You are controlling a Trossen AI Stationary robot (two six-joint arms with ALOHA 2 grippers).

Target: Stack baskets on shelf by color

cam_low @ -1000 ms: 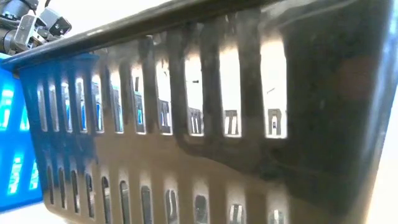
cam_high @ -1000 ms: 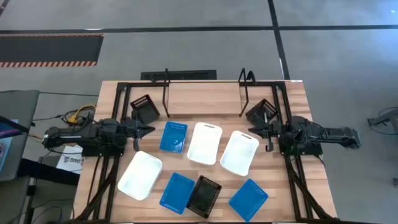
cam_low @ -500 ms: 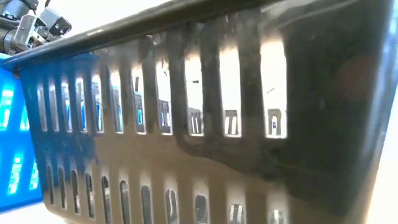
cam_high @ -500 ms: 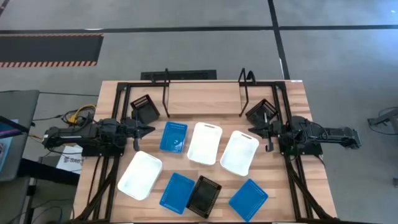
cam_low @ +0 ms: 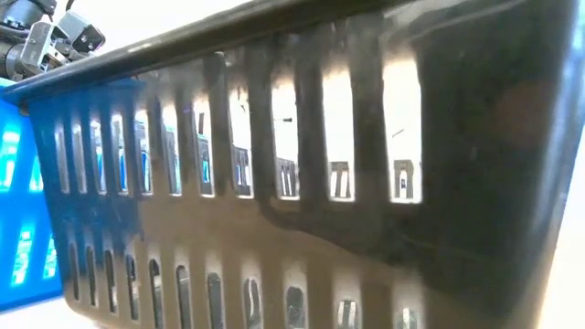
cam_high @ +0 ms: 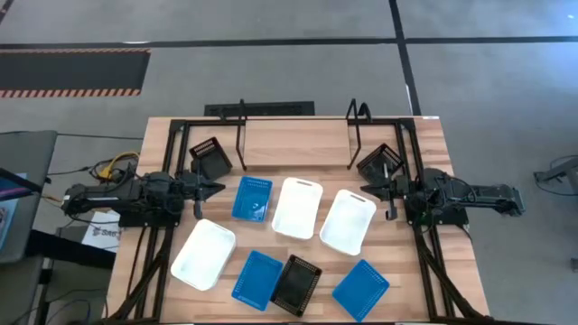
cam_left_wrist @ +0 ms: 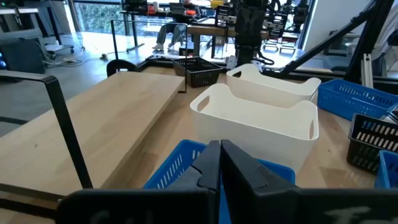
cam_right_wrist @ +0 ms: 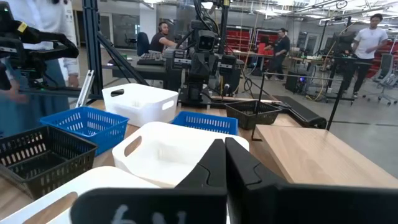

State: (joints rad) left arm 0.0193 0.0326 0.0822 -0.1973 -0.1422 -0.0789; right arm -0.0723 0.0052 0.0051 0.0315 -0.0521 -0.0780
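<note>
Both grippers are shut, hover apart from everything and hold nothing. My left gripper is at the table's left, just left of a blue basket. My right gripper is at the table's right, beside a white basket. Another white basket lies between them, and a third lies nearer. Two more blue baskets and a black one sit by the near edge. The shelf stands at the far side.
Small black baskets rest by the shelf's two uprights, close to each gripper. Bare wood lies between the uprights. The black basket's slotted wall fills the low view. People stand and sit in the room beyond the table.
</note>
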